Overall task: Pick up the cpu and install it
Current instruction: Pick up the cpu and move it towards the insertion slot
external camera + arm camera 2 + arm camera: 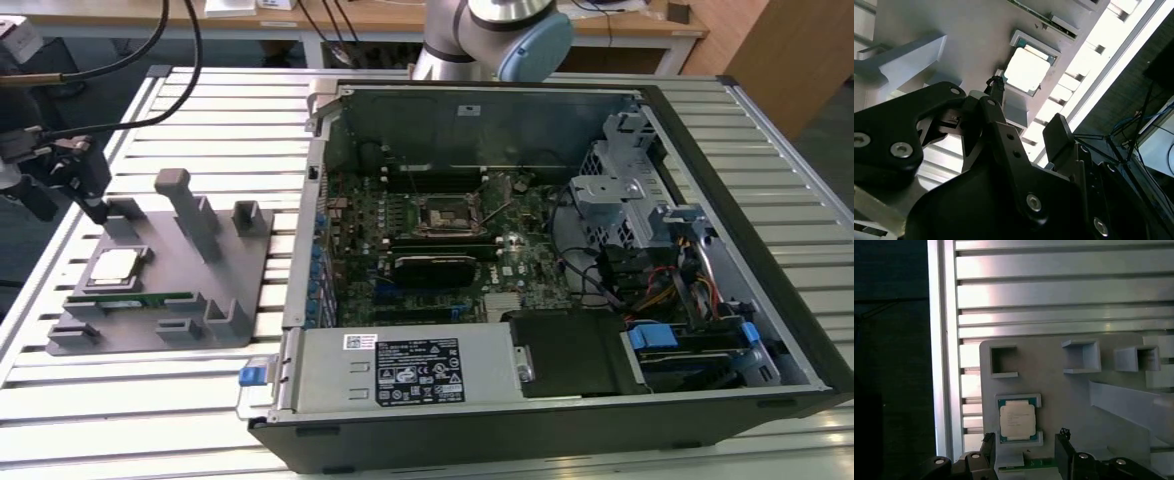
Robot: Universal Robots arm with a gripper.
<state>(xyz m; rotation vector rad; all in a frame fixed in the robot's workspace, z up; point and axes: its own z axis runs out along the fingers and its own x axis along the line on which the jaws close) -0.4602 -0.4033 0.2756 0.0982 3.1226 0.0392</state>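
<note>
The cpu, a flat silver-topped square with a thin green rim, is being cradled in a square pocket of the matte grey moulded holder on the ribbed aluminium table. The black gripper is being held released over it, its fingers spread and nothing grasped.
</note>
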